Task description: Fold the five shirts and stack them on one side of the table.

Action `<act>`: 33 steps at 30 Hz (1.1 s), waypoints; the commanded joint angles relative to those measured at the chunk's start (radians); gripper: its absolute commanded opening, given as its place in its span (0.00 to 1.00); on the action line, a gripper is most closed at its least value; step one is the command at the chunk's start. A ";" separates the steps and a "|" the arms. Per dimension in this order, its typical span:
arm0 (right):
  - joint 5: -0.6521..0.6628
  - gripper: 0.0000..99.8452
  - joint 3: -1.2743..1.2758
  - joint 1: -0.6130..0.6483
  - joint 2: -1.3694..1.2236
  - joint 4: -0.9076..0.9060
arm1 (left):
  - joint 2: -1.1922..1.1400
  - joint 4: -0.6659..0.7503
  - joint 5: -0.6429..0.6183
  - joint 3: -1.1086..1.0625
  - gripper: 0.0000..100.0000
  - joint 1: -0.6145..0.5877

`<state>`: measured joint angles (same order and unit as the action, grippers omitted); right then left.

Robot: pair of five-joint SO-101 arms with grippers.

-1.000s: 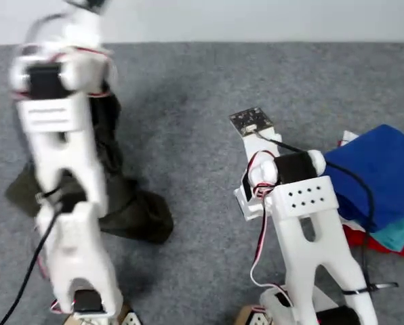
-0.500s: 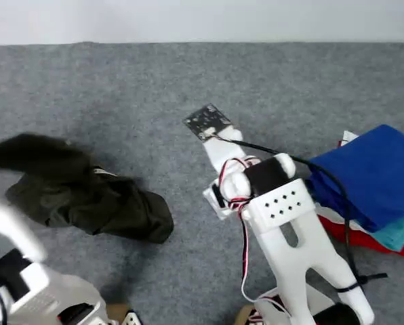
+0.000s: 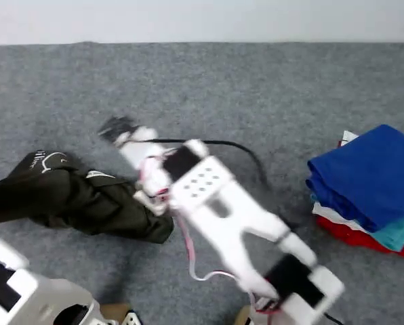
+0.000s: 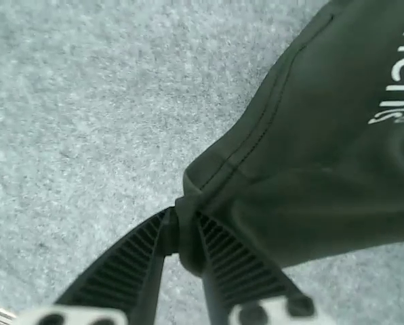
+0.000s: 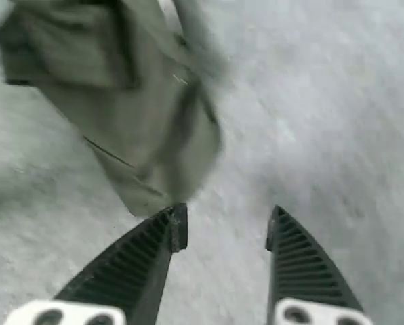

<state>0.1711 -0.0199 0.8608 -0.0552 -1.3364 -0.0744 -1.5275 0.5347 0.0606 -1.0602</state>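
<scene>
Grey felt covers the table (image 3: 270,88). At its left edge lies the dark shirt (image 3: 87,200); my left gripper (image 4: 185,237) is clamped on its hem. My right gripper (image 5: 226,227), jaws apart, hangs just beside that shirt. At the right edge the folded shirts (image 3: 368,183) sit stacked.

Robotics lab bench, not a home. Evidence: grey felt-covered table (image 3: 256,88), bare white wall (image 3: 202,20) along its far edge. Over the table's middle, a white plastic robot arm (image 3: 222,203) with an exposed black cable (image 3: 215,142). Clothes as test props: crumpled dark olive shirt (image 3: 87,203) at the table's left, stack of folded coloured shirts (image 3: 365,183) at its right edge.
</scene>
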 commanded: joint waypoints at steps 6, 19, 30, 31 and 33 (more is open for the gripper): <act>0.012 0.22 -0.367 0.162 -0.323 0.005 | 0.052 0.052 0.009 -0.053 0.00 -0.006; 0.012 0.21 -0.784 0.203 -0.760 0.004 | 0.052 0.044 0.005 -0.056 0.00 -0.008; 0.051 0.01 -1.208 0.067 -0.834 -0.306 | 0.063 0.043 0.005 -0.053 0.00 0.000; 0.068 0.01 -1.260 0.048 -0.834 -0.349 | 0.071 0.037 0.005 -0.047 0.00 0.000; 0.098 0.01 -1.375 0.008 -0.834 -0.437 | 0.095 0.006 0.003 -0.021 0.00 0.006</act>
<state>0.2248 -1.2060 0.9375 -0.9053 -1.6648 -0.0591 -1.4983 0.5347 -0.0008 -1.0602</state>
